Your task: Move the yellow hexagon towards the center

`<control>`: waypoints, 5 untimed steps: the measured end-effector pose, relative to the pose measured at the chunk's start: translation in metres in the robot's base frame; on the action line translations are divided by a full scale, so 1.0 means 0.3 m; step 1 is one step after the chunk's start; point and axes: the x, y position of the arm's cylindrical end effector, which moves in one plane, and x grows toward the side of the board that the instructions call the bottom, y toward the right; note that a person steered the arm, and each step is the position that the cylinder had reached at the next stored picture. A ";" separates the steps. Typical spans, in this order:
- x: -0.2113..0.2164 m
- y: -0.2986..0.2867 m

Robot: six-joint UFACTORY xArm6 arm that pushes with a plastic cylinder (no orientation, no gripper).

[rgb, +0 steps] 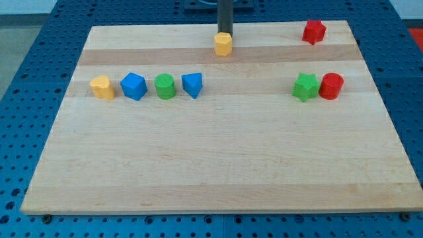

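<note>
- Board point(218, 158): pale wood, smooth, visible grain in bands
- Yellow hexagon point(223, 44): matt, plastic-looking
- My tip point(225, 33): dark, matt rod
- Base point(39, 46): blue perforated metal

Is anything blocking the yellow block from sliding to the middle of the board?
No. My tip sits right behind the yellow hexagon, at the view's top. Bare wood lies between it and the board's middle. The nearest block, the blue one, sits off to the view's left of that path.

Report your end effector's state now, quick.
No gripper: my tip sits just above the yellow hexagon in the view, touching or nearly; it holds nothing.
</note>
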 end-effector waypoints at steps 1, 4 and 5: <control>0.066 0.029; 0.067 -0.064; 0.068 -0.111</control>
